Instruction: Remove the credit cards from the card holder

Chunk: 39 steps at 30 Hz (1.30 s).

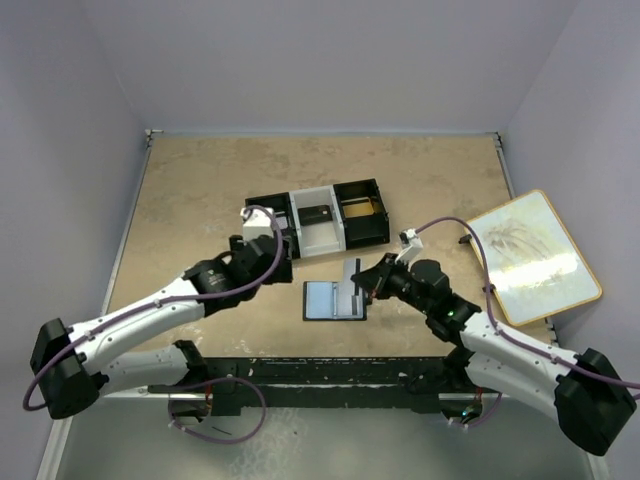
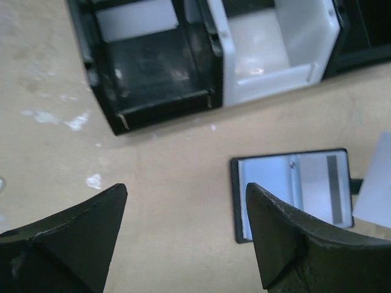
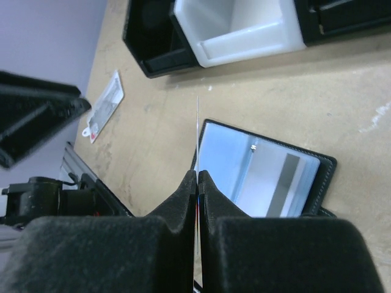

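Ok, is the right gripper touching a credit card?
Touching. The right wrist view shows the right gripper shut on a credit card, seen edge-on.

The card holder (image 1: 325, 300) has a matt black cover and glossy clear plastic sleeves; the credit card (image 1: 350, 272) is thin smooth plastic; the table (image 1: 200, 190) is matt, mottled tan.

The setting is a robotics lab test cell. A tan table (image 1: 200, 190) is enclosed on three sides by plain pale walls (image 1: 320, 60). A left arm (image 1: 150, 310) and a right arm (image 1: 505, 345) are bolted to a black rail (image 1: 320, 372) at its near edge, with purple cables (image 1: 445, 221) running exposed along them.
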Tool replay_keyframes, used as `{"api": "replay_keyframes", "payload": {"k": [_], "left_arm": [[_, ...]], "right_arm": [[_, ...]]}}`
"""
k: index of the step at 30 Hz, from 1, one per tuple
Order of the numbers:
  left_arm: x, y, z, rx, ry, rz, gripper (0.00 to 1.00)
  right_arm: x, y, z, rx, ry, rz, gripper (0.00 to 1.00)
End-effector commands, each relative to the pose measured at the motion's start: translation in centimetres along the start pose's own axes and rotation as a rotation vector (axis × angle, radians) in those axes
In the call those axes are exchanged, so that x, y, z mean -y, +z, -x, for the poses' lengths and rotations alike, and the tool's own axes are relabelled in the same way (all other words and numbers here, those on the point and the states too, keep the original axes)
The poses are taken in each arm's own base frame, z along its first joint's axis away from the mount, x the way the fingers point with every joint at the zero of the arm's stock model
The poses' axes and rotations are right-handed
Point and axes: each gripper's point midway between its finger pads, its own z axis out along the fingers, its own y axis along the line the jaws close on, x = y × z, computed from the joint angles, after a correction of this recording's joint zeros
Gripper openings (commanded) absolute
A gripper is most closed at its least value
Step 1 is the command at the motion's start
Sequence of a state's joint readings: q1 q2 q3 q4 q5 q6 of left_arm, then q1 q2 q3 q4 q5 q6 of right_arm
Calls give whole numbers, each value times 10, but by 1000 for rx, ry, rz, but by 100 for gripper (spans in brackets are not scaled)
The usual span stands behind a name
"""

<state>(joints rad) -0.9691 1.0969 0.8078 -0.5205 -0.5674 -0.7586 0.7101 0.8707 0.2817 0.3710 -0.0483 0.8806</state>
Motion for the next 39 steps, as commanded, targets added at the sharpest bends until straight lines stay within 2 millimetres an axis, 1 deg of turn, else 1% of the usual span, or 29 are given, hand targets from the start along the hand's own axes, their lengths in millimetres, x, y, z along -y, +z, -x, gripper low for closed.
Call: {"api": "replay_keyframes", "payload": {"k": [1,3,6,7,10,11,13,16,18,20,22,23,25,26,27,28,30,31,32,35,37,39], "left_arm": [[-24,-21,54,84,74,18,79],[-41,-24,67,95,106,76,81],[-71,-19,73,79,101,147,82],[-85,-16,74,77,76,177,82],[-125,-11,78,108,-27,280,82],[-138,-13,81,120,-62,319,82],[-152,-23,90,169,-113,388,82],[-171,-43,97,243,-151,476,82],[-184,-58,100,299,-182,536,82],[-186,-67,103,337,-209,536,82],[-187,-73,106,366,-224,527,82],[-188,-75,106,374,-227,528,82],[-189,-77,107,380,-229,535,82],[-190,-78,107,377,-229,542,82],[-191,-78,107,374,-228,548,82],[-192,-78,106,373,-230,556,82],[-194,-81,108,380,-235,569,82],[-195,-83,109,386,-241,577,82],[-197,-86,110,396,-249,584,82],[-202,-95,111,429,-269,603,82],[-204,-99,113,448,-283,608,82],[-207,-103,113,463,-293,618,82]], "right_arm": [[-41,2,25,70,-92,166,0],[-46,3,27,69,-114,185,0],[-56,5,35,94,-163,202,0],[-60,5,38,107,-196,210,0],[-57,12,47,140,-243,149,0],[-56,16,48,134,-276,135,0],[-61,26,52,123,-339,132,0],[-74,40,64,131,-430,139,0],[-83,50,74,139,-523,143,0],[-94,61,82,153,-644,159,0],[-105,71,84,158,-795,210,0],[-105,79,85,164,-839,215,0],[-111,92,95,187,-897,206,0],[-116,98,97,184,-938,219,0],[-126,103,101,183,-990,247,0],[-134,108,100,173,-1034,285,0],[-137,118,97,155,-1106,315,0],[-148,122,103,168,-1143,342,0],[-152,127,103,161,-1161,356,0],[-157,144,100,136,-1210,384,0],[-154,157,95,104,-1230,388,0],[-147,172,91,72,-1243,373,0]]}}
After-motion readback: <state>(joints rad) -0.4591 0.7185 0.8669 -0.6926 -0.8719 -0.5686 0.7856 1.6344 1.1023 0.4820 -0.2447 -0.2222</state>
